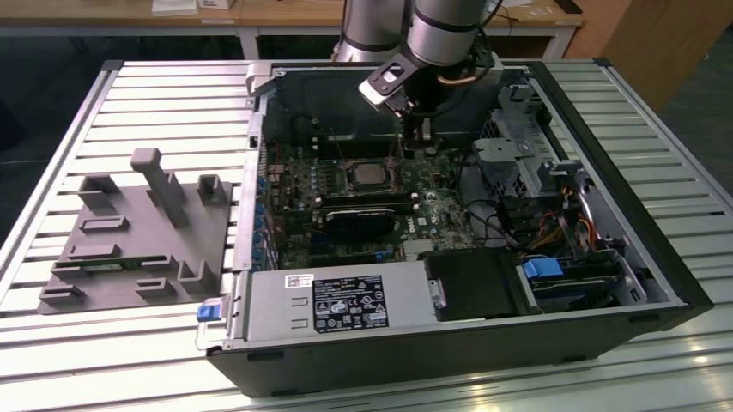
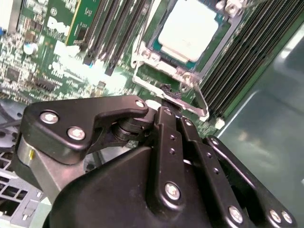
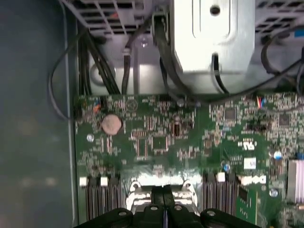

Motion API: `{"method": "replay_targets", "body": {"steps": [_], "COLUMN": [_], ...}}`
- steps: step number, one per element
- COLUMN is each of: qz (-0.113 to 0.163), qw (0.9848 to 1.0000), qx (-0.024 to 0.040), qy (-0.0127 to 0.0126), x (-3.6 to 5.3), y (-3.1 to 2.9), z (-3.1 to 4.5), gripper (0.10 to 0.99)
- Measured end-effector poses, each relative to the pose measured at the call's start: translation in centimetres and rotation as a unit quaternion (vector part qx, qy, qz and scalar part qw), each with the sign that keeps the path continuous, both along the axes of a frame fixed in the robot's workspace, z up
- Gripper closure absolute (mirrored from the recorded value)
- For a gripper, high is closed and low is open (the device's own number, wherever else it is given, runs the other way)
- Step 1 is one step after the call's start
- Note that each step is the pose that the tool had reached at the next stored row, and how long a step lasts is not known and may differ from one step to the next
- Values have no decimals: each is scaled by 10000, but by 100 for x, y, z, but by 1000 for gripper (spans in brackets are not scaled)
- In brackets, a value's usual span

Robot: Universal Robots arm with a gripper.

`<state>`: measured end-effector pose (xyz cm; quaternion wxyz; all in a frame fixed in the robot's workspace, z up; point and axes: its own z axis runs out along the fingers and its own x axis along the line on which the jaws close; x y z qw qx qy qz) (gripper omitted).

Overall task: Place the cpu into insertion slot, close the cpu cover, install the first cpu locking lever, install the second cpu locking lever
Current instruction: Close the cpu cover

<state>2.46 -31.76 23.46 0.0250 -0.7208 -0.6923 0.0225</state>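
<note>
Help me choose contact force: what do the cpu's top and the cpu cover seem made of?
The cpu: its top looks like metal, matte pale silver, with soft, even glare. The cpu cover: likely thin stamped steel, a brighter silver, with sharp highlights along its edges.

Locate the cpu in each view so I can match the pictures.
Exterior view: cpu mid-motherboard, inside the open case, near the gripper.
Second wrist view: cpu just beyond the gripper.
First wrist view: hidden behind the gripper; metal socket frame peeks out.
Shared landmark: the gripper.
</note>
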Motion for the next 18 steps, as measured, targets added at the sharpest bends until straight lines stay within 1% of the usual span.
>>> {"method": "replay_targets", "body": {"steps": [2,4,9,10,11,12,13,14,18], "qz": [0,0,0,0,0,0,0,0,1], "qw": [10000,10000,10000,10000,9999,9999,9999,9998,9996], "qx": [-1,-1,-1,-1,-1,-1,-1,0,-3], "qy": [-29,-50,-89,-98,-112,-132,-156,-207,-276], "x": [-52,-94,-173,-183,-195,-209,-225,-259,-328], "y": [1,2,3,3,3,3,3,3,3], "z": [1,0,0,0,0,0,-1,-2,-8], "gripper": [984,984,984,984,984,984,984,984,984]}}
